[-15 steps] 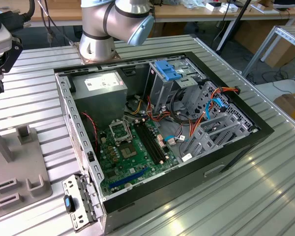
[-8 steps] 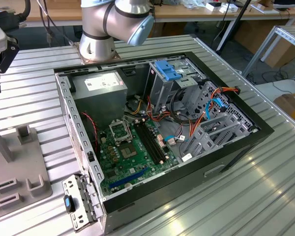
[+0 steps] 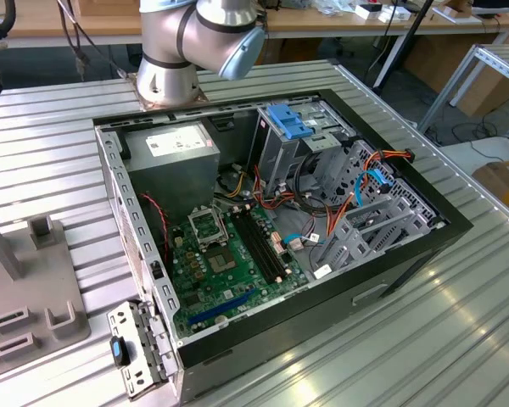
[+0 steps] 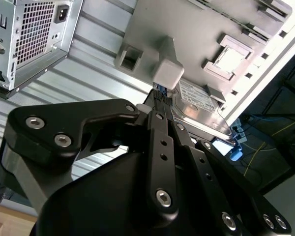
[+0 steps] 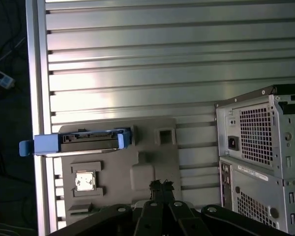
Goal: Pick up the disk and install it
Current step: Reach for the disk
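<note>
On one ribbed table [image 5: 162,49] lies one disk [image 5: 86,140]; one gripper [image 5: 161,186], pressed together, hovers apart.

Even, diffuse overhead light fills the exterior view. The ribbed metal table [image 3: 458,339] throws broad white glare in the lower right of that frame, while the inside of the open computer case [image 3: 390,280] sits in soft shade. In the first wrist view, bright bands streak the table [image 5: 162,64], nearly washed out. In the second wrist view the black gripper [image 4: 161,98] reads as a dark, low-contrast mass against the pale grey fixture plate [image 4: 196,34].
</note>
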Robot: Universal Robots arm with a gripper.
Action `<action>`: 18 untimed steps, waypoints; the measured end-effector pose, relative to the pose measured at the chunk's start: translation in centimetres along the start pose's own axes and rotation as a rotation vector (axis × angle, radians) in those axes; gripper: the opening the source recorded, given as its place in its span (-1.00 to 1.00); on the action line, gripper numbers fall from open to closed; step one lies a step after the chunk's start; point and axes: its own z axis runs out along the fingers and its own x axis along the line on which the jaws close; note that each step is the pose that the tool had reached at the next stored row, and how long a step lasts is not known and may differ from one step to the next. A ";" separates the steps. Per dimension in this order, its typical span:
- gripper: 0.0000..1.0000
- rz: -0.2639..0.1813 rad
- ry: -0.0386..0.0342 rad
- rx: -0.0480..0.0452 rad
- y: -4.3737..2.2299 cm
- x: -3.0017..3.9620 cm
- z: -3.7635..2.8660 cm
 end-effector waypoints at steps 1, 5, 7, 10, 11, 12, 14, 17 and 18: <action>-0.79 0.000 0.0000 0.0003 -0.05 0.65 0.01; -0.79 0.000 -0.0001 0.0022 -0.26 3.49 0.00; -0.79 0.000 -0.0001 0.0026 -0.35 4.76 0.00; -0.79 0.000 -0.0002 0.0028 -0.45 5.97 0.00; -0.79 0.000 -0.0002 0.0029 -0.49 6.56 -0.01; -0.79 0.000 -0.0002 0.0030 -0.52 7.04 -0.01; -0.79 0.000 -0.0002 0.0029 -0.56 7.59 -0.02; -0.79 0.000 -0.0002 0.0029 -0.60 8.06 -0.03; -0.79 0.000 -0.0001 0.0030 -0.61 8.14 -0.04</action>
